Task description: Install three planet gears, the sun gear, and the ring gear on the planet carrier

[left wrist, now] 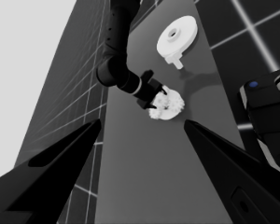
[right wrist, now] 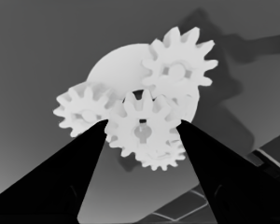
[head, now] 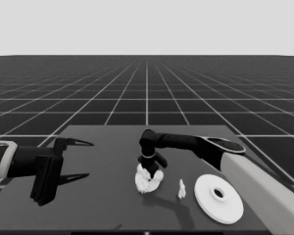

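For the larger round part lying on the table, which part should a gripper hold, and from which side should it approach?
Probably the outer rim of the larger round part, coming from above. It lies flat near the table's right front corner, apart from the thin white piece, so its rim is open to the fingers. Its middle hole looks too small for a sure hold.

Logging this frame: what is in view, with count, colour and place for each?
Small white toothed gears: four, white, clustered at the table's middle.
Middle gear: one of those four, gripped between the right tool's fingers.
Smaller white flat round part: one, white, under the gears.
Larger white flat round part: one, white, towards the table's right end.
Thin white piece: one, white, between the two round parts.
Dark table: one, dark grey.
Right tool: black, at the gear cluster.
Left tool: black, open, parked over the table's left end.
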Available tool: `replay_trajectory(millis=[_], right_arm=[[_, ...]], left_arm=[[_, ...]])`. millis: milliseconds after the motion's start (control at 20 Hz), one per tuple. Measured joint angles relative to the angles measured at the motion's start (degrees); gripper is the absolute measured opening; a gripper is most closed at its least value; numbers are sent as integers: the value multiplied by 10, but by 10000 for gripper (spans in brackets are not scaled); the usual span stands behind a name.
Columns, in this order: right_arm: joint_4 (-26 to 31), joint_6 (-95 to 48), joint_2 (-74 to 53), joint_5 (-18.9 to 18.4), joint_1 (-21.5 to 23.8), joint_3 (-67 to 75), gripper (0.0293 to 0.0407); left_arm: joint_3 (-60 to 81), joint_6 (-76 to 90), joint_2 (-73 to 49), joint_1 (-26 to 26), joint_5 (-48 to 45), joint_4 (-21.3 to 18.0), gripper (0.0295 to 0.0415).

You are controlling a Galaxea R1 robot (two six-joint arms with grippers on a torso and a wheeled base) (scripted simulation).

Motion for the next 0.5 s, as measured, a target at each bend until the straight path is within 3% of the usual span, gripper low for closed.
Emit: replay_trajectory(millis=[500], right_arm=[[0,60,0,0,0,0,310]], left_arm=[[0,0,0,0,0,0,385]])
